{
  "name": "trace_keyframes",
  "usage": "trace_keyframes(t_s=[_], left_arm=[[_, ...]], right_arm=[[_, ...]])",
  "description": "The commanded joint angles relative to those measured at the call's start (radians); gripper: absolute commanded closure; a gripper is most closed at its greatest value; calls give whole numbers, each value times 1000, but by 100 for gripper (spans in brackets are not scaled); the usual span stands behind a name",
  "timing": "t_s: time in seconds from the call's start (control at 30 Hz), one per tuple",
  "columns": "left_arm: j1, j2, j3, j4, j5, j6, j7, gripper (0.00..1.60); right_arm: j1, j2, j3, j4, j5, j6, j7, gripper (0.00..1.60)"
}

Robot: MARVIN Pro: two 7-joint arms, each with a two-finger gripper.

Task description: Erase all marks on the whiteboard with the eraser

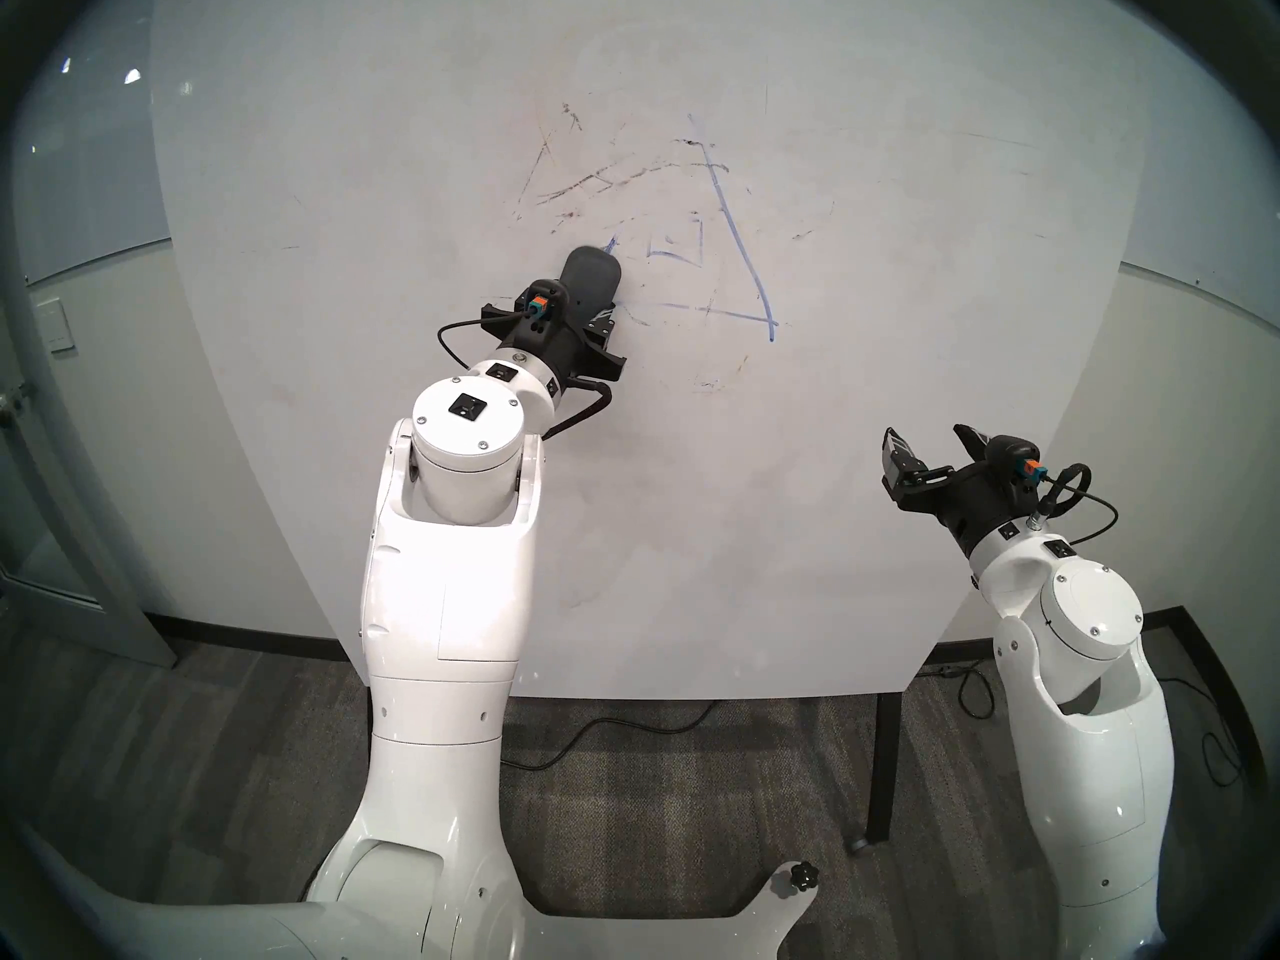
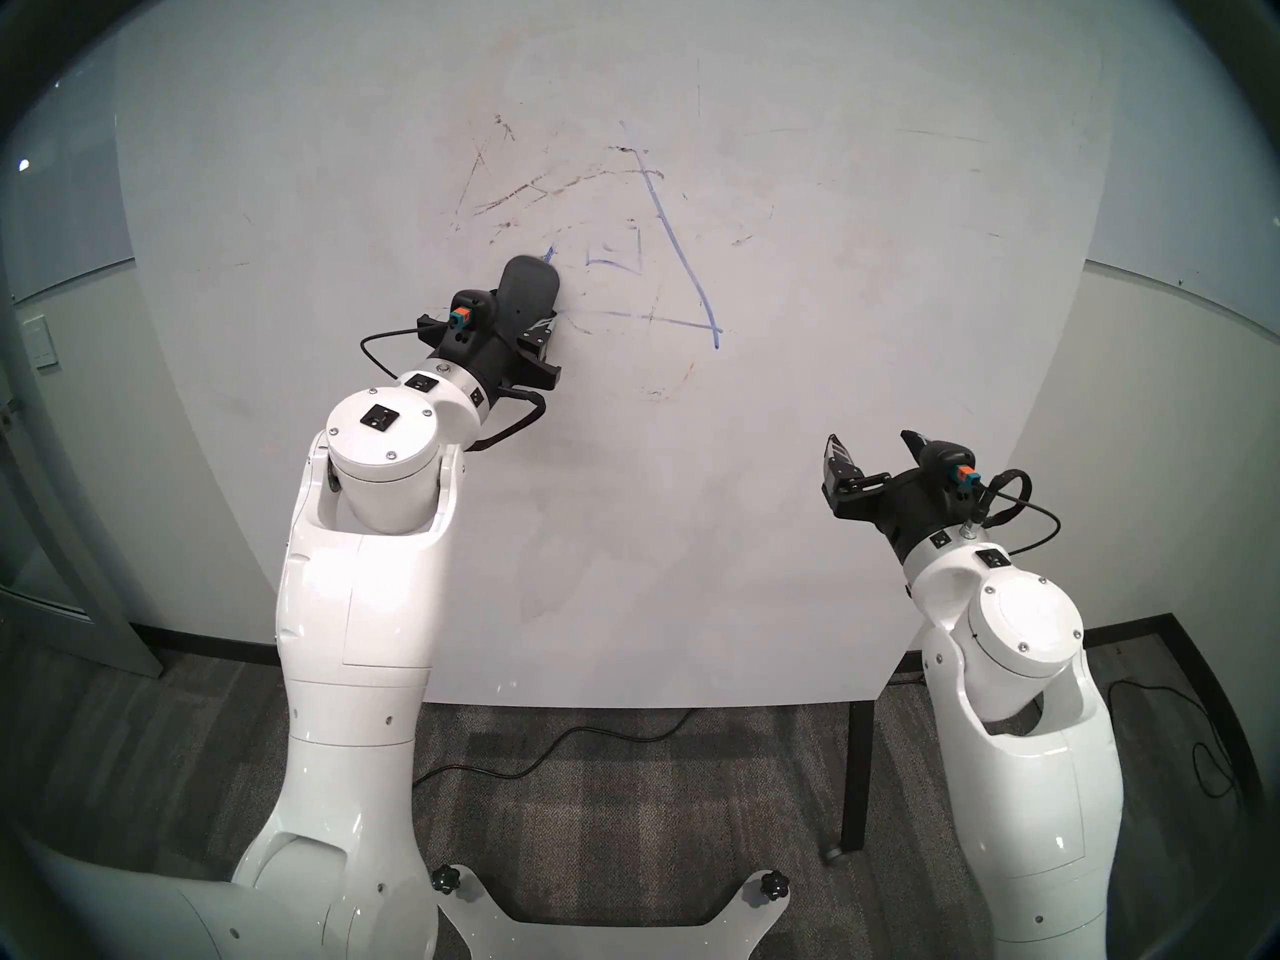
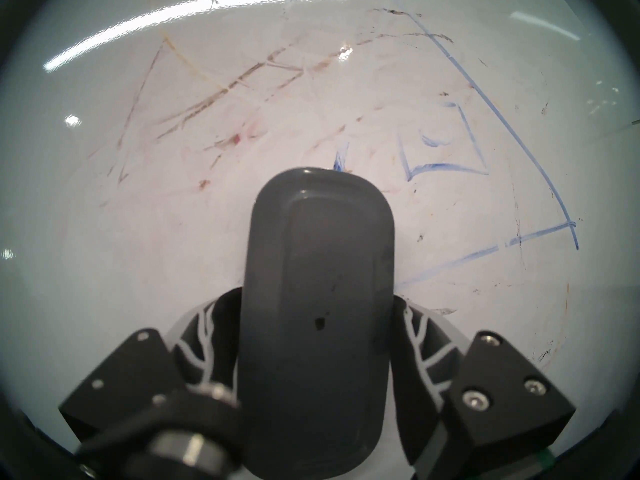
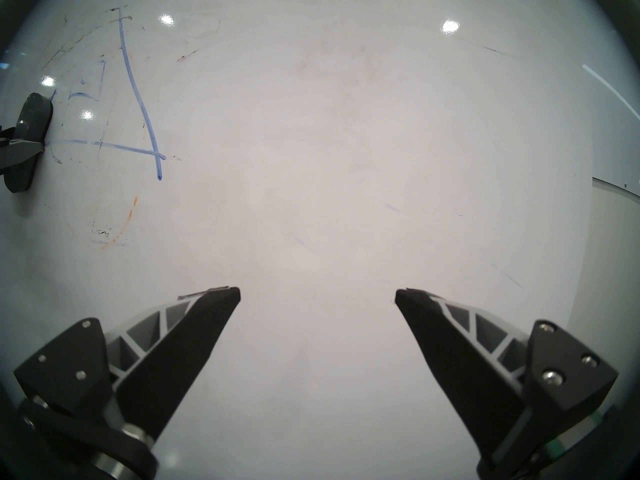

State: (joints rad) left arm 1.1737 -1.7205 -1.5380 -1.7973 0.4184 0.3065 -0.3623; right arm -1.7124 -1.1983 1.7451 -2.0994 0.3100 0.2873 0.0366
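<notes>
we hold the eraser [image 1: 591, 278] clamped in our left gripper [image 1: 554, 328] against the whiteboard [image 1: 831, 487] at the triangle's left corner, our right gripper [image 4: 318, 295] waits wide apart and empty, and most blue marks [image 1: 744, 252] and brown streaks [image 3: 221, 95] remain, so the task looks partly done.

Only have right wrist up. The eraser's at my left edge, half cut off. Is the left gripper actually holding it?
Observer: Yes. The left wrist view shows the left gripper with its fingers closed on both long sides of the eraser, which lies against the whiteboard.
Operator: Any marks left of the eraser that I can't see?
Observer: Brown streaks above and to its left, not wiped.
Operator: What about the triangle's left side?
Observer: No full line there, only a short blue stub at the eraser's top end.
</notes>
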Motion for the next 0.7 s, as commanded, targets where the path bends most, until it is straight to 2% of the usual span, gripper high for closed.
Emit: trace_keyframes(t_s=[0.0,0.67], left_arm=[[-93,-26,56,18,2,-10,-13,160],[-176,-51,77,77,17,-22,0,160]], right_arm=[[8,1,-1,-20,0,-4,2,0],[8,1,-1,-21,0,-4,2,0]])
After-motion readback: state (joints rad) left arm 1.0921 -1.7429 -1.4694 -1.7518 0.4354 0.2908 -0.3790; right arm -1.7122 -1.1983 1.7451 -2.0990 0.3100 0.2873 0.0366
